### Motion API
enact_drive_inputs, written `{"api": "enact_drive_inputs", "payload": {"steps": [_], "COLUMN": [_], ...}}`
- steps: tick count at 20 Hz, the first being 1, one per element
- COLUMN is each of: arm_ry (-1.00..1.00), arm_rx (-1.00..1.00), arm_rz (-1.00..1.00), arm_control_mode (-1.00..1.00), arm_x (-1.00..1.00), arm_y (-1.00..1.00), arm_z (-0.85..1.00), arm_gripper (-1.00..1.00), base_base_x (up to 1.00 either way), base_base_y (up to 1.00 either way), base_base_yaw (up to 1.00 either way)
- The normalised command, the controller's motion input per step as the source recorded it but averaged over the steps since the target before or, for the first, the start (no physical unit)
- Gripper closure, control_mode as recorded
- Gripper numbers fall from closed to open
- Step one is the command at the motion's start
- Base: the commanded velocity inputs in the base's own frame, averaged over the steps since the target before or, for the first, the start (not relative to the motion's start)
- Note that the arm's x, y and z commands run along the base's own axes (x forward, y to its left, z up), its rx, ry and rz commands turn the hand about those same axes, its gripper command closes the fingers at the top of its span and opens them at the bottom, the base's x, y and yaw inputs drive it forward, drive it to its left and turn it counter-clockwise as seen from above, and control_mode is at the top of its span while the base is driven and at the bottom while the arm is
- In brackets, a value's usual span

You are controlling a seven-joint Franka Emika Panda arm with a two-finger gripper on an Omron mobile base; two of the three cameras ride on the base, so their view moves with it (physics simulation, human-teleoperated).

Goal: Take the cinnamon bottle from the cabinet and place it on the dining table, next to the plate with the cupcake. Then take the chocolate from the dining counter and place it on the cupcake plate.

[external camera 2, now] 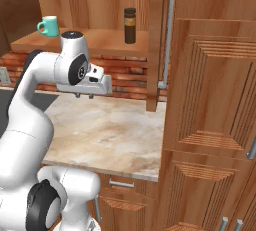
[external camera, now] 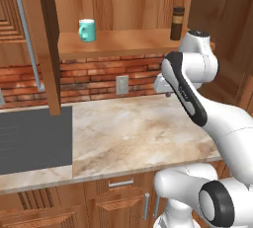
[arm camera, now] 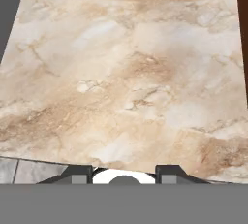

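The cinnamon bottle is a dark brown cylinder with a black cap. It stands upright at the right end of the open cabinet's wooden shelf. My gripper hangs below and in front of that shelf and points down at the marble counter. Its fingertips stand wide apart, so it is open, with nothing between them. The bottle is above the hand and farther back, well apart from it.
A teal mug stands at the shelf's left end. Open cabinet doors flank the shelf, one on each side. A brick backsplash with a wall outlet sits behind the counter, a dark cooktop to its left and tall wooden cabinets to its right.
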Motion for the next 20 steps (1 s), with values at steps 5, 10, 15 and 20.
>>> {"api": "enact_drive_inputs", "payload": {"steps": [5,10,15,20], "arm_ry": [-0.01,-0.23,-0.36,-0.31], "arm_rx": [0.00,-0.01,-0.12,-0.09], "arm_rz": [0.02,-0.02,-0.20,-0.27], "arm_control_mode": [-1.00,-1.00,-1.00,-1.00], "arm_x": [0.04,0.08,0.11,0.32], "arm_y": [-0.22,-0.27,-0.01,-0.01], "arm_z": [-0.05,0.46,0.91,0.80], "arm_gripper": [-1.00,-1.00,-1.00,-1.00], "base_base_x": [0.00,0.00,0.00,0.00], "base_base_y": [0.00,0.00,0.00,0.00], "base_base_yaw": [0.00,0.00,0.00,0.00]}}
